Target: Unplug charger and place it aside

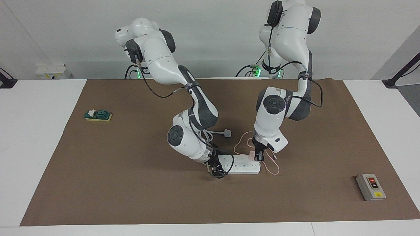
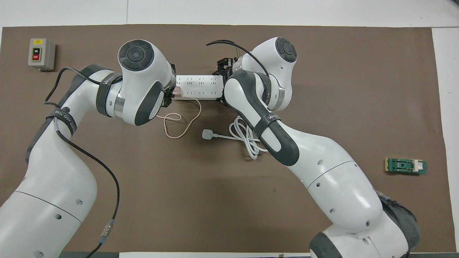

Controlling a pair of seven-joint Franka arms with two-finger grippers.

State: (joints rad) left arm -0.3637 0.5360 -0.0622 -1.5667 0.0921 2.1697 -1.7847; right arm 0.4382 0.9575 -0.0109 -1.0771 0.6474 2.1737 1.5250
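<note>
Our left hand [image 1: 258, 156] clamps the small pale pink cube-shaped charger [image 1: 252, 155] plugged in the long white plastic power strip [image 1: 241, 165]; our right hand [image 1: 216, 170] presses the strip's other end, fingers' state unclear.

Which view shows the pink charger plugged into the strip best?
The facing view: the charger shows at the power strip's end under the left claw, cable looping beside it. Overhead, the left arm hides all but a pink sliver.
</note>
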